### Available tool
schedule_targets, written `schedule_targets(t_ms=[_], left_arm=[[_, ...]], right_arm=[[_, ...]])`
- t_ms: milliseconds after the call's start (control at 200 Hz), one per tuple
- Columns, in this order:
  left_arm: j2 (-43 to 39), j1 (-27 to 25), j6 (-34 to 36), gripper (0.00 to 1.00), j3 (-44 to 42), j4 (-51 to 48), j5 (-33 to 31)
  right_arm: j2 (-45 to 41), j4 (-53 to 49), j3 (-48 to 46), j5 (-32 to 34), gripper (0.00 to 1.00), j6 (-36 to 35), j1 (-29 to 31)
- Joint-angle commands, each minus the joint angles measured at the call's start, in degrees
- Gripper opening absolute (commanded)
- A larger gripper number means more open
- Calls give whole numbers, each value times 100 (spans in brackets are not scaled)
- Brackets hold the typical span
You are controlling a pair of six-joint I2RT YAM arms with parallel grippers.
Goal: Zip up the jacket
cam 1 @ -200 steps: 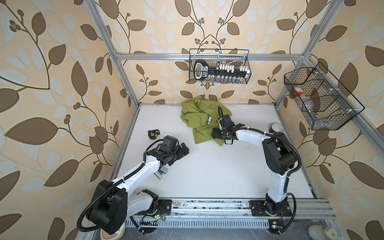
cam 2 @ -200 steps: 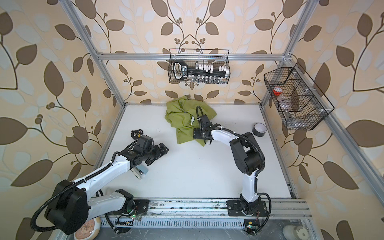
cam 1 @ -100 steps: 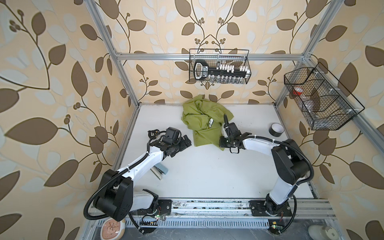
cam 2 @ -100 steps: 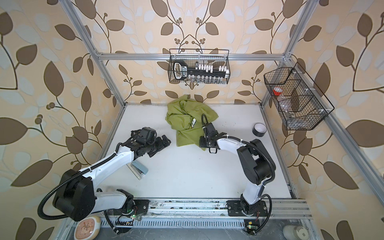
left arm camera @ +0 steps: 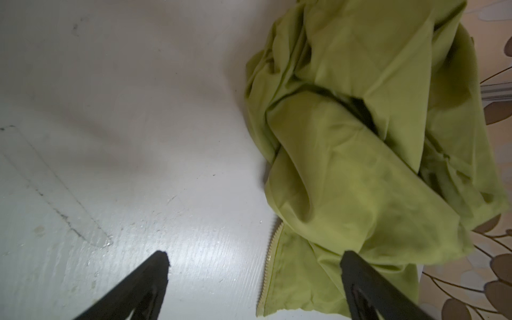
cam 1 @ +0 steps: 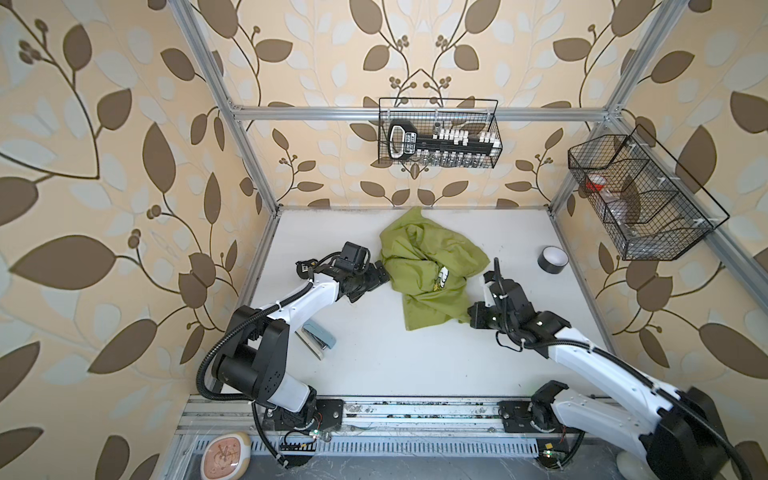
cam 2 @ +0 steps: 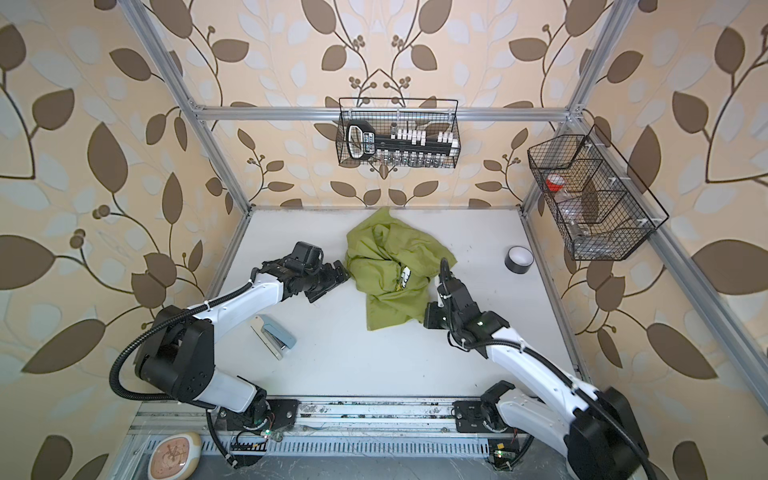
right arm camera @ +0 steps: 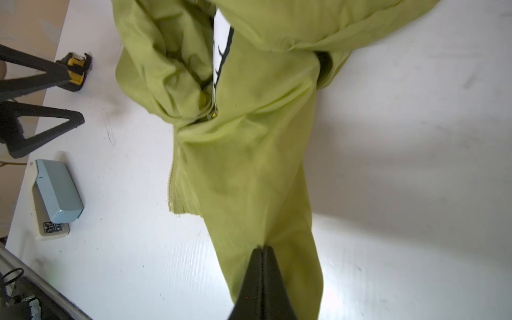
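one stapler (cam 1: 318,338), one tape roll (cam 1: 552,259) aside — right gripper (right arm camera: 261,248) pinches the jacket (cam 1: 424,266), left gripper (left arm camera: 255,254) gapes empty.

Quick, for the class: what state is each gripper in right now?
Left gripper: open, holding nothing.
Right gripper: shut on the jacket.

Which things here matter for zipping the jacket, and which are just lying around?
In the job: lime-green thin-fabric jacket; its pale zipper teeth; left end effector, open; right end effector, shut on the jacket fabric.
Lying about: blue-grey stapler; black tape roll; small black-and-yellow gadget; back-wall black wire basket; side-wall black wire basket.
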Motion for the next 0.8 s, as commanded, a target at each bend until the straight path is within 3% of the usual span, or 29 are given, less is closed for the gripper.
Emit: schedule_targets(t_ms=[0,35,80,135,215,350,490,635,680,795], left_arm=[[157,50,77,97,321,178,231],[223,50,59,97,365,210,271],[318,51,50,97,423,276,326],[447,49,60,97,528,319,394],[664,52,86,97,710,312,487],[853,51,95,95,829,309,601],[462,190,9,95,444,426,426],[-49,594,-173,95,-302,695,686],[-178,720,-201,95,-542,776,787],[-419,940,-281,94,-1164,949,937]], right_arm=[[-830,-987,-119,765,0,418,-118],[-1052,-1090,-143,806,2,473,-180],[-1260,-1131,-160,785,18,506,-267],[-1363,-1157,-149,726,44,490,-332],[-1246,-1184,-1,684,63,408,-337],[-808,-1016,453,382,71,90,-249],[45,-843,1233,331,74,-320,140],[1378,-778,2237,69,79,-798,437],[1822,-818,2608,106,91,-966,562],[2962,-1033,3668,418,92,-1327,909]])
